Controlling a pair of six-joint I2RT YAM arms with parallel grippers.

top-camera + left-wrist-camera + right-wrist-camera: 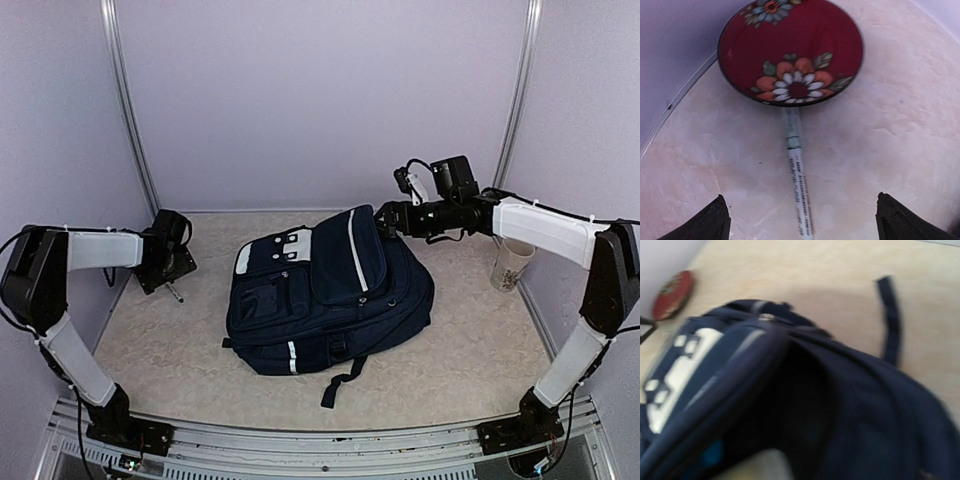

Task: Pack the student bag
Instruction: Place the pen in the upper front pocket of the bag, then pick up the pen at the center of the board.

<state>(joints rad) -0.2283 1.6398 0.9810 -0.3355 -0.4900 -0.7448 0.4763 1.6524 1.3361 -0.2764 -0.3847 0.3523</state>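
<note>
Navy student bag (330, 285): lies front-up at the middle of the table (460, 350); white patches toward 10 o'clock, a black strap trailing out at 6 o'clock.
Bag mouth: the right wrist view is blurred but shows a dark gap between the navy panels.
Right gripper (382, 216): at the bag's 1 o'clock edge, just above the fabric; cannot tell how wide the jaws stand, and no fingers show in its own camera.
Left gripper (801, 222): well apart from the bag, at its 9 o'clock; jaws wide, holding nothing.
Pen (797, 185): flat on the table below the left gripper, pointing to 12 o'clock.
Red flowered bowl (790, 50): at 12 o'clock from the pen, whose tip runs under its rim.
Paper cup (512, 265): upright, at 3 o'clock from the bag, near the right wall.
</note>
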